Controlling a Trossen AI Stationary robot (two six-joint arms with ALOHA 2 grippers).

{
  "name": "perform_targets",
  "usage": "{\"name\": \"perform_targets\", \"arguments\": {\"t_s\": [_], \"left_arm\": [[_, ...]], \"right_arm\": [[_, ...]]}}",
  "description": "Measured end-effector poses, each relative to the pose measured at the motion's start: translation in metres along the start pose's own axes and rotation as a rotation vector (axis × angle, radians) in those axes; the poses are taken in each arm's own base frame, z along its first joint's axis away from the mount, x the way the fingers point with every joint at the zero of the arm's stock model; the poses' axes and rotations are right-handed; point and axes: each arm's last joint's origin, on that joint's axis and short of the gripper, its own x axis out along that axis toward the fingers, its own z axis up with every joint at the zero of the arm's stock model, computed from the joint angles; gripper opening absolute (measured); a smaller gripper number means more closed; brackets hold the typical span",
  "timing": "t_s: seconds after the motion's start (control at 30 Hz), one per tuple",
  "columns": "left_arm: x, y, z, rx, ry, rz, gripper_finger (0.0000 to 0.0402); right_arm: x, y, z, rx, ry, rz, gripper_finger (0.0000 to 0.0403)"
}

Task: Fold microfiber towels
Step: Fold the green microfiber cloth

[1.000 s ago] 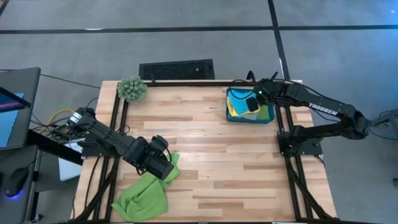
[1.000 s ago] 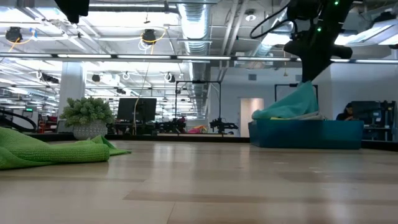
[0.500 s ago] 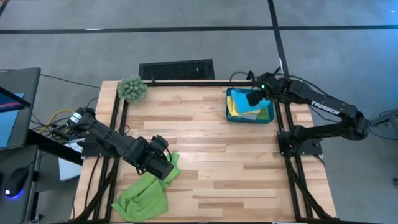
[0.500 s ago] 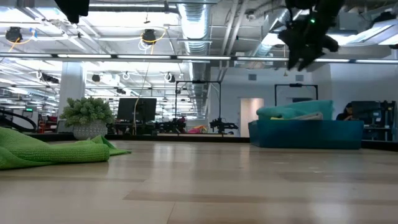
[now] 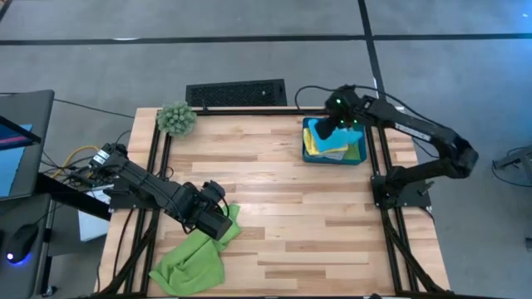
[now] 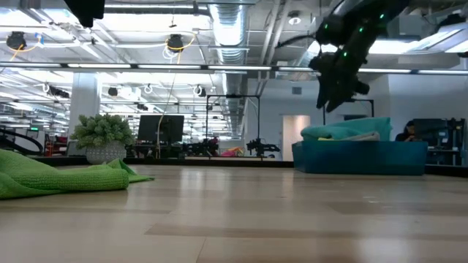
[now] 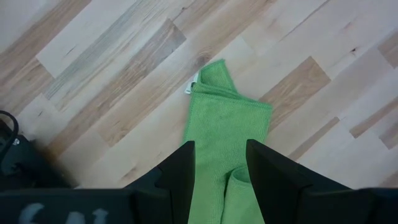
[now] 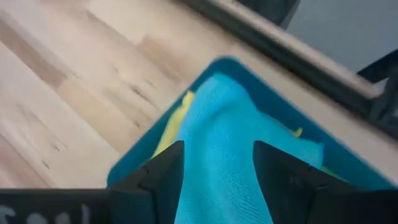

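Note:
A lime green towel [image 5: 191, 259] lies crumpled on the table's near left part, and it also shows in the low view [image 6: 51, 175]. My left gripper [image 5: 223, 223] hangs open above the towel's far end [image 7: 227, 124] and touches nothing. At the far right stands a blue bin [image 5: 332, 159] holding a light blue towel [image 5: 334, 143] over a yellow one [image 5: 310, 143]. My right gripper [image 5: 331, 129] hovers open above the bin, clear of the light blue towel [image 8: 230, 137].
A fuzzy green plant ball [image 5: 176, 119] sits at the far left corner. A black mat [image 5: 236, 92] lies beyond the far edge. Bare wood [image 5: 291, 216] stretches between the green towel and the bin.
My right gripper has opened and let go of the light blue towel. It had held the towel drawn up into a peak, and the towel has dropped back into the bin. The gripper has then swung toward the table's far left, staying above the bin.

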Motion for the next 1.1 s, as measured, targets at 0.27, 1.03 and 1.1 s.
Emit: {"name": "perform_targets", "arguments": {"t_s": [0.27, 1.03, 1.1], "left_arm": [[0.000, 0.000, 0.000, -0.001, 0.005, -0.001, 0.0137], [0.000, 0.000, -0.001, -0.021, 0.050, -0.010, 0.0137], [0.000, 0.000, -0.001, -0.022, 0.050, -0.010, 0.0137]], "right_arm": [[0.035, -0.008, -0.004, -0.046, 0.162, 0.019, 0.0209], [0.069, -0.007, -0.011, -0.213, 0.279, -0.218, 0.0209], [0.055, -0.005, -0.009, -0.215, 0.233, -0.211, 0.0209]]}}
